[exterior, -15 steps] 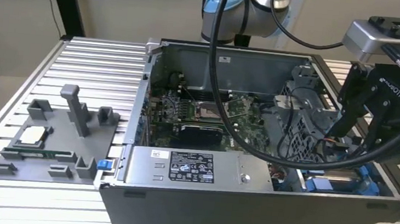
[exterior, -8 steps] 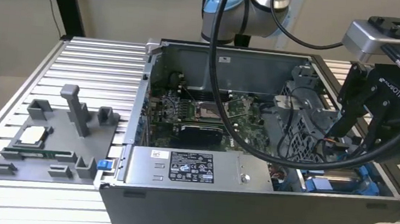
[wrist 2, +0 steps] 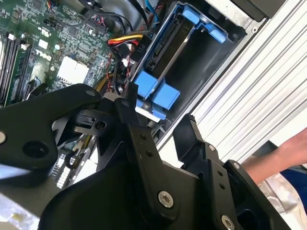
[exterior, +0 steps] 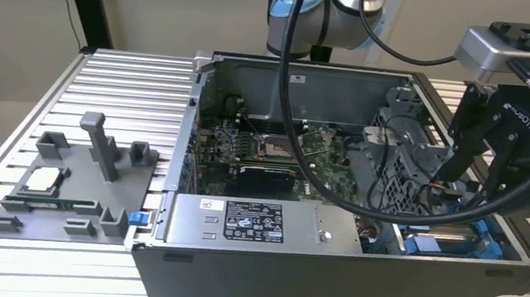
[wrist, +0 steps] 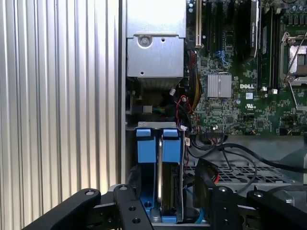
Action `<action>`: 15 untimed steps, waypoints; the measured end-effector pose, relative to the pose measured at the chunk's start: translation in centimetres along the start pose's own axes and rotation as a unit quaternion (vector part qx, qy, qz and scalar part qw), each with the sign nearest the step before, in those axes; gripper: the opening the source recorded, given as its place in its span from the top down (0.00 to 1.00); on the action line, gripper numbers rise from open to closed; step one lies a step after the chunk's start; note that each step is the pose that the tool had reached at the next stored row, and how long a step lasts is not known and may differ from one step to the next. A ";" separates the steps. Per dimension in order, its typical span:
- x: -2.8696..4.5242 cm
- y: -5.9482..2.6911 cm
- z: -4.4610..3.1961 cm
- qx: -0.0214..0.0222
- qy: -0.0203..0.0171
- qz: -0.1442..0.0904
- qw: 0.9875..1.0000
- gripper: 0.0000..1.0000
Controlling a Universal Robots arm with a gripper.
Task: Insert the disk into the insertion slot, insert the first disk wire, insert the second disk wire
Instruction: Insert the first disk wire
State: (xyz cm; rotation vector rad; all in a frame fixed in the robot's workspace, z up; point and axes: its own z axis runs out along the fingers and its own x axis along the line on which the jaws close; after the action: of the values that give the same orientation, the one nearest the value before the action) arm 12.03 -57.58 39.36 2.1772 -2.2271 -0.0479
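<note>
Disk, the flat silver-grey metal drive in its bright blue plastic frame, stands on edge inside the insertion slot, the grey sheet-metal bay with blue rails. That's at the near corner of the open grey computer case, on the exterior view's right. The arm arches over from behind the case, wrist bent, black gripper pointing down over that bay. Its fingers are spread wider than the blue frame, clamping nothing. The case sits on a ribbed aluminium surface.
</note>
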 end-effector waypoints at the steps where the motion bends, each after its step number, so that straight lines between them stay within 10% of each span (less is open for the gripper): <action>1: -0.04 -0.08 -0.01 0.000 0.000 0.000 1.000 0.00; 15: -1.06 -1.06 -0.05 0.000 0.000 0.000 1.000 0.00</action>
State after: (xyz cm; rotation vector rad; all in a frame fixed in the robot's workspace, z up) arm 13.12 -56.55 39.37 2.1771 -2.2270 -0.0477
